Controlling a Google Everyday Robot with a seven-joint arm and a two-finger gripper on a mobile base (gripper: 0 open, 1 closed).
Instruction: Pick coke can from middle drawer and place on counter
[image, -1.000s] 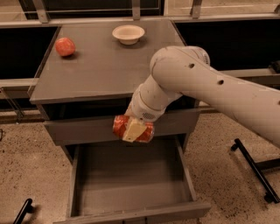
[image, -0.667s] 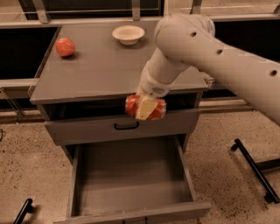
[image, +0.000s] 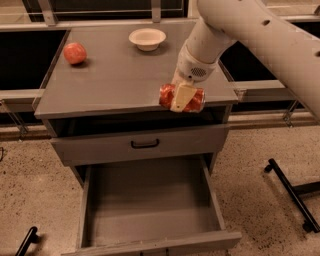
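The coke can (image: 192, 100) is red and lies on its side in my gripper (image: 181, 98). The gripper is shut on the can, with a cream finger across its middle. It holds the can in the air at the front right edge of the counter (image: 115, 75), about level with the counter top. The middle drawer (image: 150, 200) stands pulled open below, with a bare grey floor. My white arm reaches in from the upper right.
A red-orange apple (image: 75, 53) sits at the counter's back left. A white bowl (image: 147, 38) sits at the back middle. A shut drawer front with a black handle (image: 145, 144) is above the open drawer. Black chair legs (image: 290, 192) stand on the floor at right.
My gripper has lifted the can up and to the right, from in front of the upper drawer front to the counter's front edge.
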